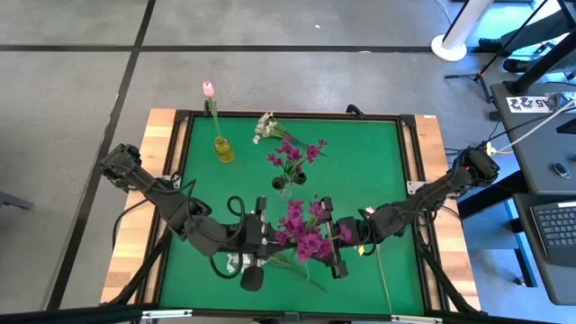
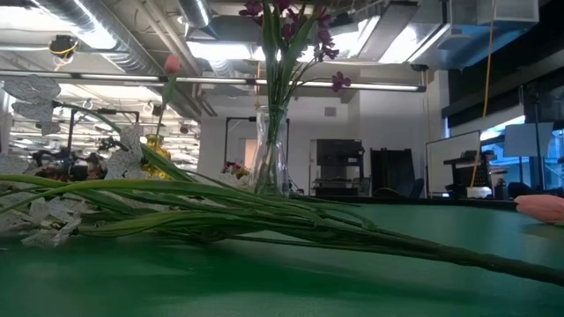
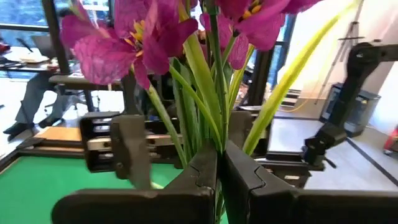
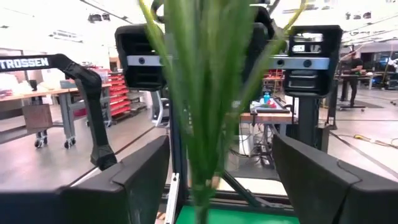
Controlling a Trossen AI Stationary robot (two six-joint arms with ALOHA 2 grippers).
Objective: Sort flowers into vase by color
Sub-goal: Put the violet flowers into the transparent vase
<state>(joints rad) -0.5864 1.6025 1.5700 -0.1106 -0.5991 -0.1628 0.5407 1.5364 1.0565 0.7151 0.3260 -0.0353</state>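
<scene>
A magenta flower spray (image 1: 306,229) is held between the two arms over the near middle of the table. My left gripper (image 3: 221,155), also in the high view (image 1: 270,236), is shut on its stems. My right gripper (image 4: 217,168) faces it from the right (image 1: 335,241), open, with one finger on each side of the stems (image 4: 202,93) and touching nothing. A clear vase (image 1: 286,183) holds more magenta flowers. A yellow vase (image 1: 222,149) holds a pink tulip (image 1: 208,88). White blossoms (image 2: 35,211) and long stems lie on the table near the front. My left gripper pinches the bundle of green stems (image 3: 214,134) just below the magenta blossoms, between its two shut fingers (image 3: 199,174). It comes level from the table's left, with the fingers across the stems. The blossoms stand above the fingers; the stems' lower ends are hidden behind the fingers.
Another white cluster (image 1: 265,126) shows near the far edge. A tulip lies near the front right, its stem (image 1: 384,274) on the mat and its pink bud (image 2: 539,207) at the low view's right. The green mat (image 1: 360,171) sits in a raised black frame (image 1: 162,144).
</scene>
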